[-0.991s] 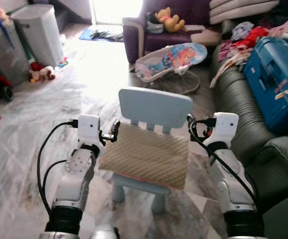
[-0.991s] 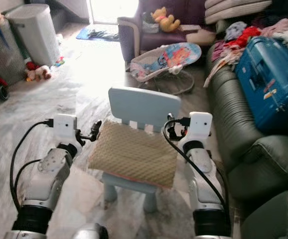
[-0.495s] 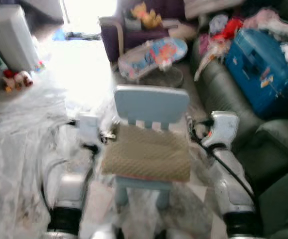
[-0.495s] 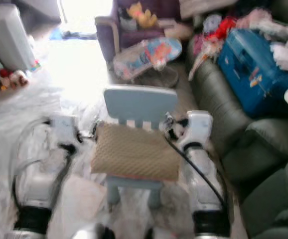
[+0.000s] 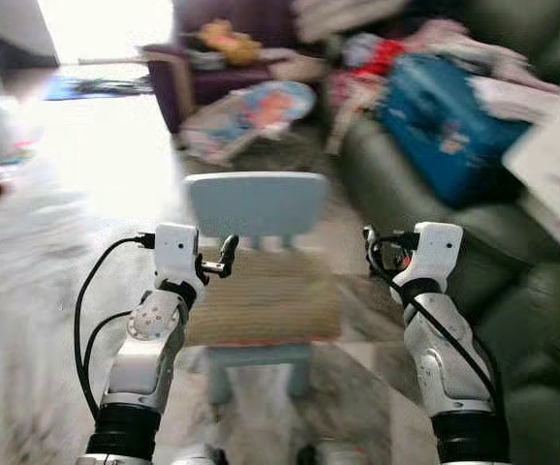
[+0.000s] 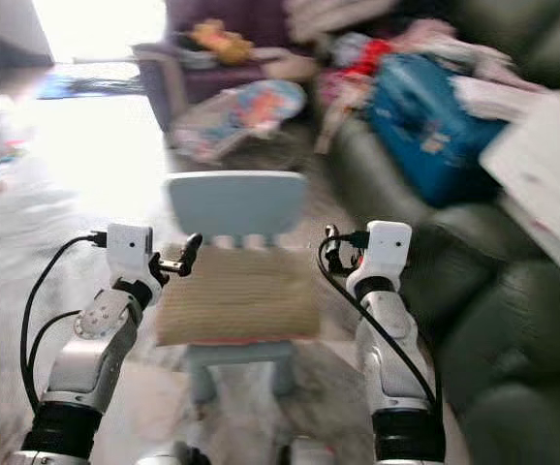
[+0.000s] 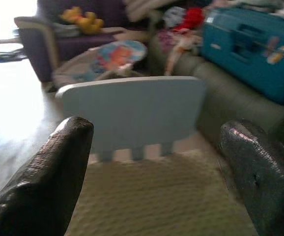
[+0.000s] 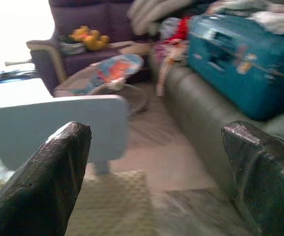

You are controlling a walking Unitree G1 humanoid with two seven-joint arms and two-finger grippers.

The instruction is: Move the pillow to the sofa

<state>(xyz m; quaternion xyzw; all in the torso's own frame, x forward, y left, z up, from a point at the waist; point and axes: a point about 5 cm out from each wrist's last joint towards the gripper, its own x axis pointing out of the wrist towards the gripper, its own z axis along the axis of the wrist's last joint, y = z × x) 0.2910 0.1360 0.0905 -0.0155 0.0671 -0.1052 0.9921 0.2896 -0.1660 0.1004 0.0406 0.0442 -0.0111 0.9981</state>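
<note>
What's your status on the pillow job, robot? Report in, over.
Left gripper and right gripper open, flanking the pillow. Pillow on small blue chair, not gripped. Sofa cluttered: blue suitcase, clothes.

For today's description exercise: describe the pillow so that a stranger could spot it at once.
Start at the dark green sofa; beside it stands a small pale blue chair. The pillow lies on its seat, the only tan, quilted thing there.

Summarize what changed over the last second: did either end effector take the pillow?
No grasp. The camera swung toward the sofa, so the whole scene shifted; the things themselves did not visibly move. The pillow still lies on the small blue chair. The left end effector and right end effector stay open, flanking it at its two sides.
</note>
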